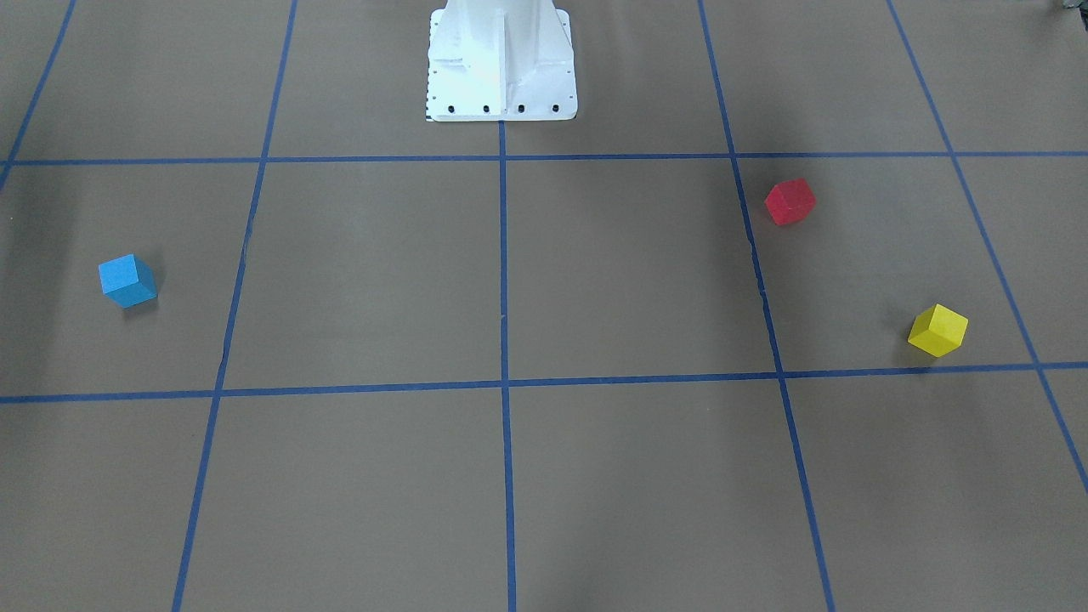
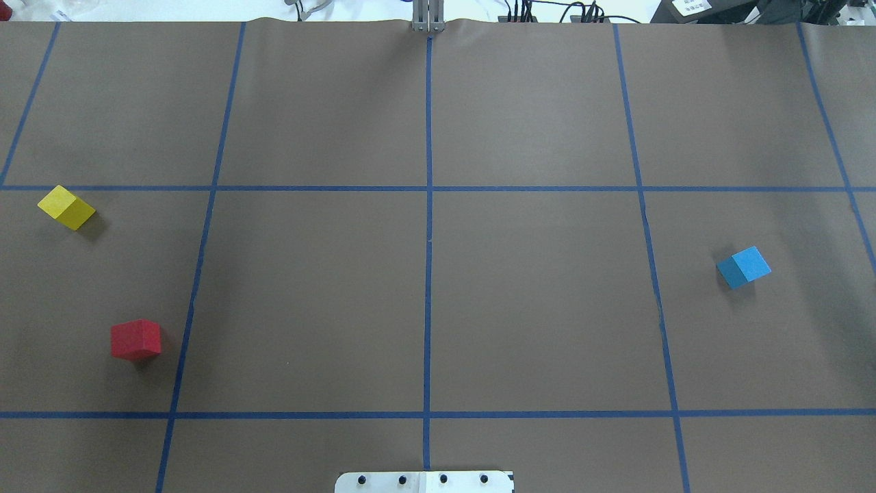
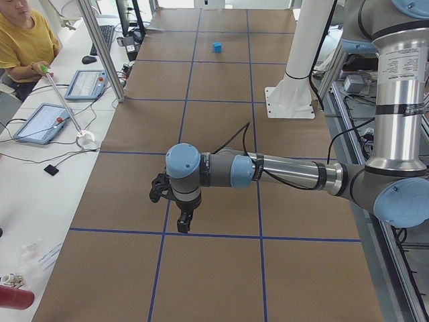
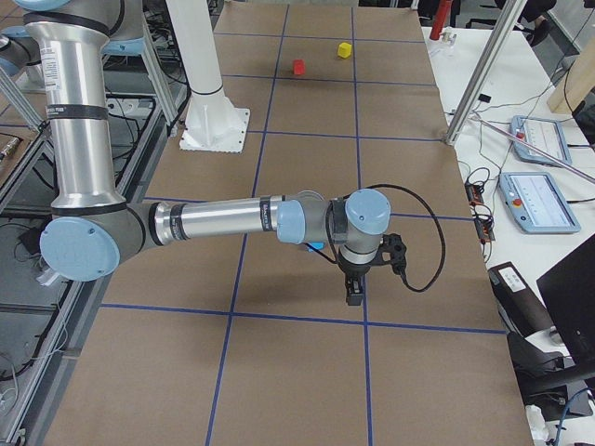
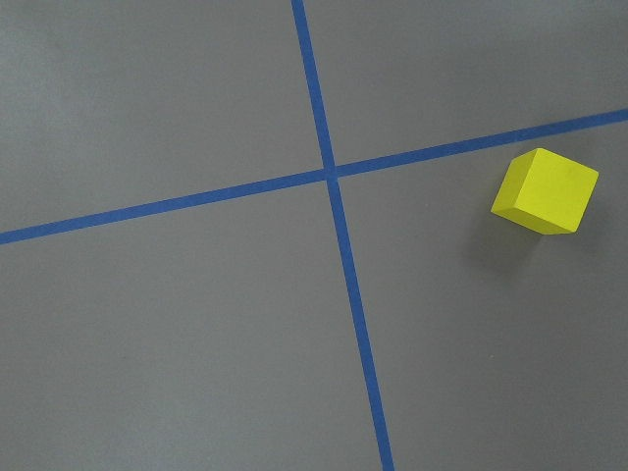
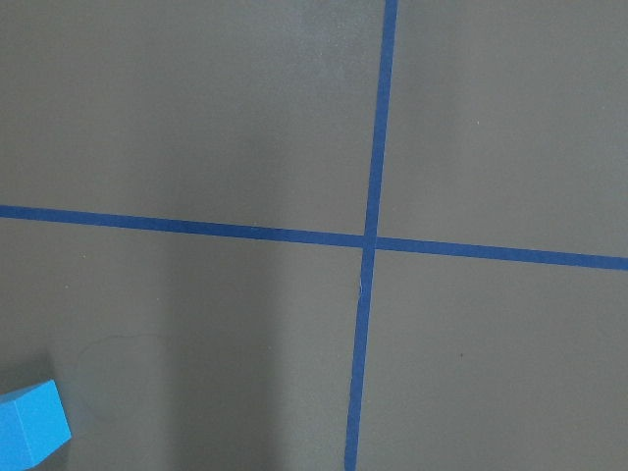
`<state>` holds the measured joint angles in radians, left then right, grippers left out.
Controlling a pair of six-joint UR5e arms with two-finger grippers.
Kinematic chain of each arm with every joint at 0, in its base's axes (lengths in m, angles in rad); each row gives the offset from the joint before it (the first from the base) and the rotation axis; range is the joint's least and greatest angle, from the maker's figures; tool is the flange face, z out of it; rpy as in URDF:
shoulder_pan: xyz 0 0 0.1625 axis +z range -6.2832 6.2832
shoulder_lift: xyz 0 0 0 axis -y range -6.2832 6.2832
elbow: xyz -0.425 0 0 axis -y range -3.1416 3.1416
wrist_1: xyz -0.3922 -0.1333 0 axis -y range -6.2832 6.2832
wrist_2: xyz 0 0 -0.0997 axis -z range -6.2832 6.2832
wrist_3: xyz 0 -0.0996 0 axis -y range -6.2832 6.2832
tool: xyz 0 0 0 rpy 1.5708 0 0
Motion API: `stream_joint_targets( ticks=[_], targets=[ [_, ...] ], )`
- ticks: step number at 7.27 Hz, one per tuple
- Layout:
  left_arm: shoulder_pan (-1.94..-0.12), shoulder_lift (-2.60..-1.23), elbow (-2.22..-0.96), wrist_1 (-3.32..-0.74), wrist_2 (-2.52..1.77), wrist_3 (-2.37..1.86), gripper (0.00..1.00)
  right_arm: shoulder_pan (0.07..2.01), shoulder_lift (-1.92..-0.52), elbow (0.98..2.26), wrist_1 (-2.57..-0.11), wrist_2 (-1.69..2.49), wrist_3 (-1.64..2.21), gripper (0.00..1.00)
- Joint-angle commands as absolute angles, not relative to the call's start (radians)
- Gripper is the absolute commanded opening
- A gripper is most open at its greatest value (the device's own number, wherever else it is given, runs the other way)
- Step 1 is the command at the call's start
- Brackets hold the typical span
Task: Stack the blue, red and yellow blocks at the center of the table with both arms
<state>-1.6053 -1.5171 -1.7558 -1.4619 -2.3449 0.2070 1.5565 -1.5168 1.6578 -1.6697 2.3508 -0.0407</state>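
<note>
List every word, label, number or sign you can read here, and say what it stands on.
No text can be read in any view.
Print on the white label, at the overhead view's top right: too small to read.
Screens of the tablets on the side bench: too blurred to read.
The blue block, red block and yellow block: no markings show.

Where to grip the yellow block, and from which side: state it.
Take the yellow block by two opposite side faces, straight down from above. It lies flat and alone on the table, but askew to the tape lines, so turn the wrist, probably, until the jaws square with its faces.
</note>
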Motion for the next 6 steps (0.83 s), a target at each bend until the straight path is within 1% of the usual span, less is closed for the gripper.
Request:
stream_joint_targets(
  ticks=[1,3,4,5,6],
  targets=[
    [-1.605,-1.519,-1.755,-1.465,-2.344,0.207,0.99,1.555,-1.516,1.657,-1.669,2.352,-0.041,1.0],
    [-1.605,-1.52,-1.801,-1.463,-2.344,0.212,1.0,1.552,-1.508,1.66,-1.639,2.355,-0.035,1.0],
    [-1.605,-1.54,-1.805,-1.473,-2.344,0.207,1.0,1.534,-1.509,1.657,-1.579,2.364,-0.034,1.0],
    [-1.595,-1.593,-1.784,-1.535,-2.341,0.203,1.0,1.47,-1.506,1.672,-1.553,2.376,-0.017,1.0],
    [-1.591,-1.636,-1.734,-1.537,-2.345,0.184,0.99,1.403,-1.508,1.719,-1.549,2.373,0.102,1.0]
  ],
)
